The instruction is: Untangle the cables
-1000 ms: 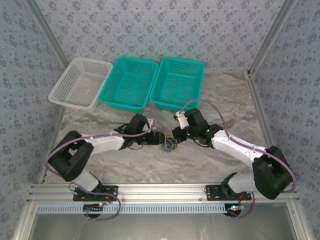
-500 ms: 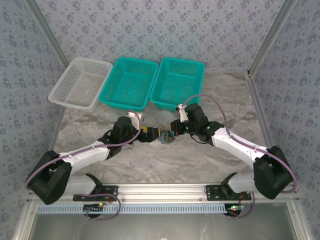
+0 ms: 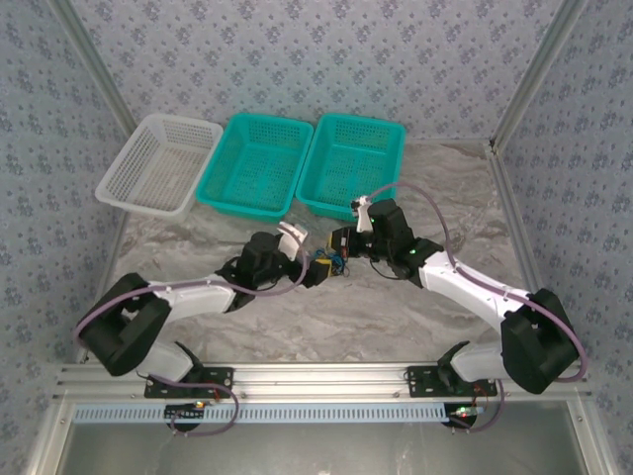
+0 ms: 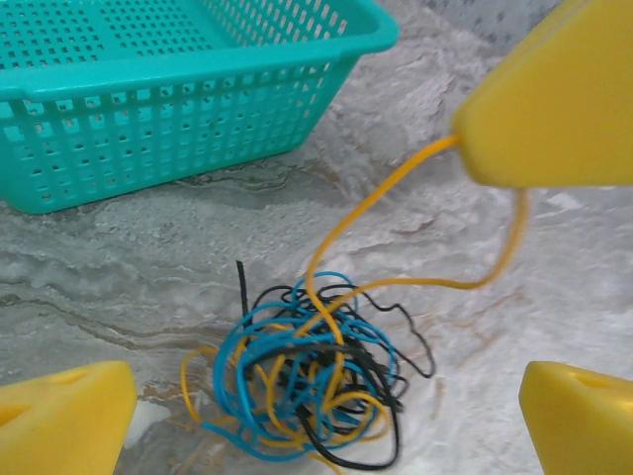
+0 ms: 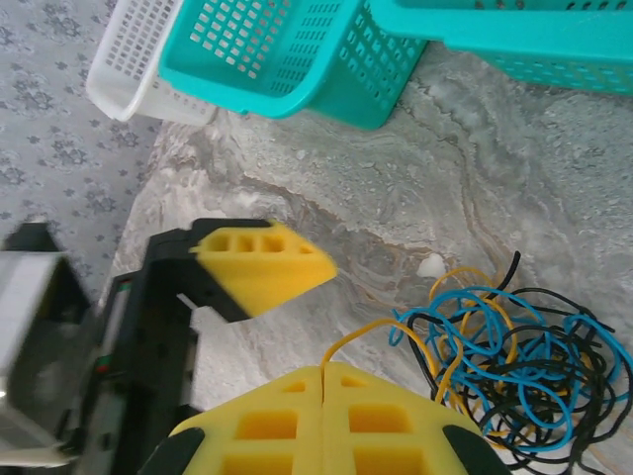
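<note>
The cables (image 4: 302,386), a small clump of thin black, blue and yellow cords, lie on the grey marbled desk (image 3: 336,322) between the two pincers, near the front of the right-hand teal plastic basket (image 3: 351,163). The right pincer (image 5: 322,381) is pressed closed on one yellow cord (image 4: 366,213), which rises out of the clump in a loose arc. The left pincer (image 4: 326,411) stands wide with its yellow pads on either side of the clump, gripping nothing.

These cords look light, limp and a little springy. A pull on one will probably drag the whole clump along unless the rest is pinned. The better hold seems to be a free end or an outer loop, such as the black tail (image 4: 240,282) poking up at the clump's edge, rather than the dense middle.

Compared with a second ago, the left pincer has spread from a narrower set. The clump and both pincers have shifted away from the near edge, toward the baskets.
</note>
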`<control>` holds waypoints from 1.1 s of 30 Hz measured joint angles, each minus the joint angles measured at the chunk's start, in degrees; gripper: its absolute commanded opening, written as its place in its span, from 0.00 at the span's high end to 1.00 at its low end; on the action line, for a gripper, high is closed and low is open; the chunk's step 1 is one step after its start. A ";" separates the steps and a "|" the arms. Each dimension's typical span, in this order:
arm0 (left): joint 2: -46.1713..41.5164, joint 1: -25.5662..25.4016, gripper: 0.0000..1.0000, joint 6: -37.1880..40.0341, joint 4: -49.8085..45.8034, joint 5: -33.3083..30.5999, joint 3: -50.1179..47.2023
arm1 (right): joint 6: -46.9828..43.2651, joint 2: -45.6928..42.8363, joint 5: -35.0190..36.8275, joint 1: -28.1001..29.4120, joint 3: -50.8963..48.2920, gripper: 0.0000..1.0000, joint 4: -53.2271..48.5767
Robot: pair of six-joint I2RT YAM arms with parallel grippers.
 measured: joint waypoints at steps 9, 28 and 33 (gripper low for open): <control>7.96 -0.85 0.07 2.75 4.48 -2.47 4.28 | 3.17 0.02 -1.16 0.59 1.31 1.00 0.37; 15.08 -1.60 0.59 -8.79 9.44 -8.39 5.25 | 5.16 -3.87 -1.42 1.14 -0.26 1.00 4.44; 15.76 -1.62 0.66 -10.80 9.27 -8.00 5.25 | 4.04 -4.13 -2.69 1.14 -0.35 1.00 6.14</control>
